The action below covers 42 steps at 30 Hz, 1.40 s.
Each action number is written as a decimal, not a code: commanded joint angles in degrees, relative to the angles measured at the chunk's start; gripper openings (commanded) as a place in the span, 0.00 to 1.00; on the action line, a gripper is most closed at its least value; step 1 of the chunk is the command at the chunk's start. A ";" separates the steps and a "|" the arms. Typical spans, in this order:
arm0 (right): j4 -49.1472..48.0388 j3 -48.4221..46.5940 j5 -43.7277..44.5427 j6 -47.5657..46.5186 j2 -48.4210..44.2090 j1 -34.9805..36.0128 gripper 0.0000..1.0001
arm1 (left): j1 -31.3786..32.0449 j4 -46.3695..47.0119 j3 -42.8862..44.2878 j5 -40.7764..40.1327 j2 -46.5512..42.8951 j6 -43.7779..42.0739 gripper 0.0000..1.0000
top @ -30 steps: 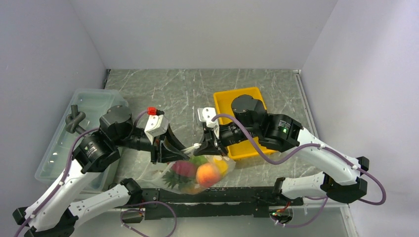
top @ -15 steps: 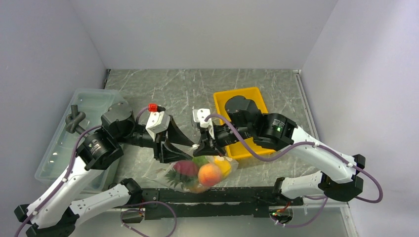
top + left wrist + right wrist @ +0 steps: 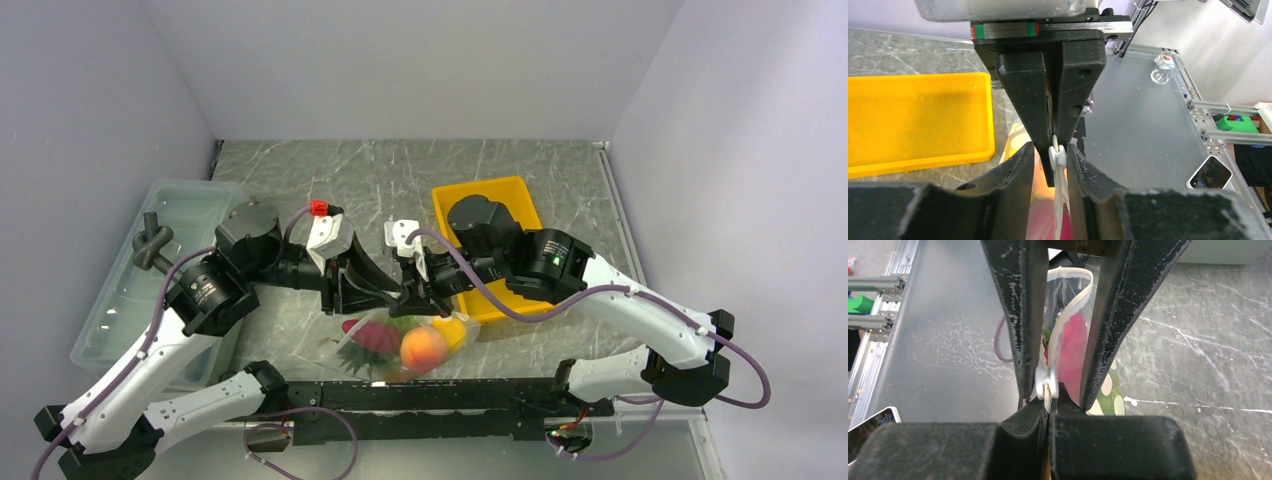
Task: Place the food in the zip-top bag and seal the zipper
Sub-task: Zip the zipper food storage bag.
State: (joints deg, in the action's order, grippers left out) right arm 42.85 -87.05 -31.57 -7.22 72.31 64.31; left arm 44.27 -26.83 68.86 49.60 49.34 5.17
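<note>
Clear dotted bag (image 3: 395, 350) hangs low over the near worktop (image 3: 400, 180), slung between the two arms, food (image 3: 423, 347) inside. Right jaws together, clamped on the end of the whitish zipper (image 3: 1056, 156). Left jaws apart, straddling the same strip without pinching it. Risks: a loose slide along the strip would not press it shut. A hard pull could tear it from the right grip, dropping the bag and spilling the fruit.
</note>
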 commanded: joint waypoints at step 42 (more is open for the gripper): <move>-6.53 -2.82 12.33 5.03 -9.08 -0.15 0.00 | 0.03 -1.82 0.57 -0.10 -1.62 -1.74 0.00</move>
State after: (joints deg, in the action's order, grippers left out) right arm 42.46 -87.05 -22.76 -3.33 67.53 64.53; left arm 44.18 -26.79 68.86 47.92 48.47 4.62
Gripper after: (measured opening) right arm 0.011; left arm 0.036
